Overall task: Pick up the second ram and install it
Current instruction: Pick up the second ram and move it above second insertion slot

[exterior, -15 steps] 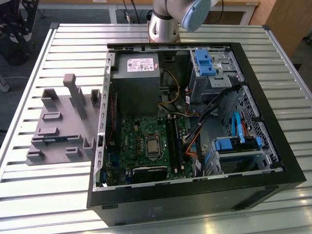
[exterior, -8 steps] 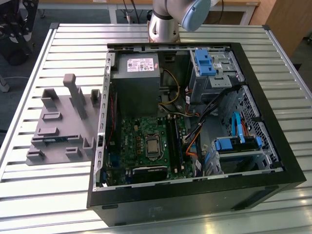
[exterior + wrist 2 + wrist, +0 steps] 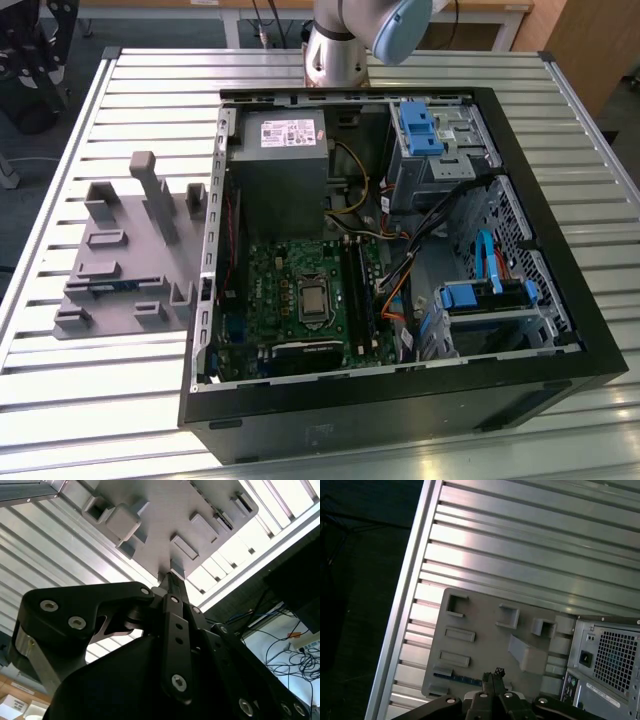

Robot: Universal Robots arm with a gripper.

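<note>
One end effector (image 3: 494,674), fingers closed together and holding nothing, hangs above the fixture tray (image 3: 482,647). One second ram (image 3: 464,679) sits in the tray; one computer case (image 3: 400,412) stands beside the tray.

Table (image 3: 100,400): silver alu, you'll see a stripe pattern of bright slats w/ dark gaps. Fixture tray (image 3: 120,250): plain mid-grey, no markings. Second ram (image 3: 464,679): dark blue-green strip in first wrist view. PC case (image 3: 400,410): black. Motherboard (image 3: 290,290): green, w/ black slots (image 3: 360,290). PSU (image 3: 285,185): grey, white label; its rear grille (image 3: 615,655) has a perforated dot pattern. Drive caddy (image 3: 418,128): blue. Flat cable (image 3: 487,262): blue. Wires (image 3: 365,230): yellow + black. Gripper (image 3: 170,576): matte black, silver screws. Arm (image 3: 335,50): silver, pale-blue cap.
</note>
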